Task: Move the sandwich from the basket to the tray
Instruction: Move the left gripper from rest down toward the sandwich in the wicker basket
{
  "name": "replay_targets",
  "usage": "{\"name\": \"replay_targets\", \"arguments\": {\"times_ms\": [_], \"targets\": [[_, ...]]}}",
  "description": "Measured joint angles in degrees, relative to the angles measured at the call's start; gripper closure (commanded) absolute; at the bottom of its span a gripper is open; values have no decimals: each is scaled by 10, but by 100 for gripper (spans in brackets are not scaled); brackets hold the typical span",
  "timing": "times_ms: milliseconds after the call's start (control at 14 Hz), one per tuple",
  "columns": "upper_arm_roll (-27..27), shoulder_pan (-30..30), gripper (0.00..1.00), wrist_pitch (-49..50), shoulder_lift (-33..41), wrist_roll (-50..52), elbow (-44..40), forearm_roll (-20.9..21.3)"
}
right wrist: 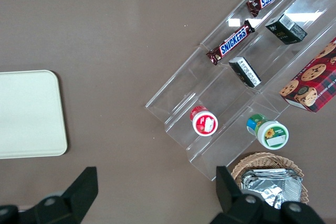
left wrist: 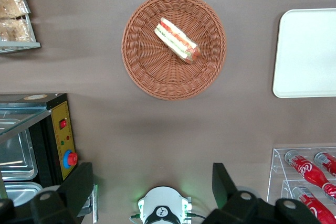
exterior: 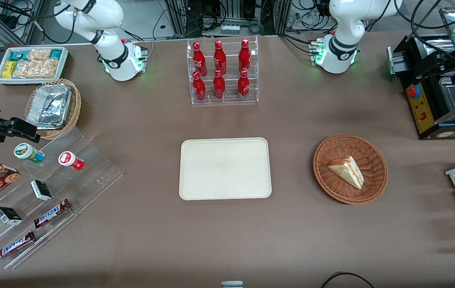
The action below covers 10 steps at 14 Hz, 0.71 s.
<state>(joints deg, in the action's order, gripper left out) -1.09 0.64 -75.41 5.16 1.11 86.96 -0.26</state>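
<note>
One triangular white-bread sandwich (exterior: 347, 171) is lying in the round reddish-brown wicker basket (exterior: 375, 158), untouched.
Nearest the front camera, the flat cream-white rectangular tray (exterior: 225, 168) is sitting bare on the brown table (exterior: 219, 236), with the basket resting well apart from it toward the working arm's end. The sandwich is showing its red-orange and green filling stripe along the cut edge. Farther from the camera, a clear acrylic rack of red bottles (exterior: 222, 72) is standing upright. The left arm's gripper (left wrist: 152, 190) is hovering high above the table, fingers spread wide apart and holding nothing.
</note>
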Motion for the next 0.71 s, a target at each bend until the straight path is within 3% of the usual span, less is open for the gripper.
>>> {"name": "replay_targets", "arguments": {"times_ms": [429,714], "targets": [[-2,0,0,-26,-19,15,9,19],[-1,-1,0,-127,-54,150,65,25]]}}
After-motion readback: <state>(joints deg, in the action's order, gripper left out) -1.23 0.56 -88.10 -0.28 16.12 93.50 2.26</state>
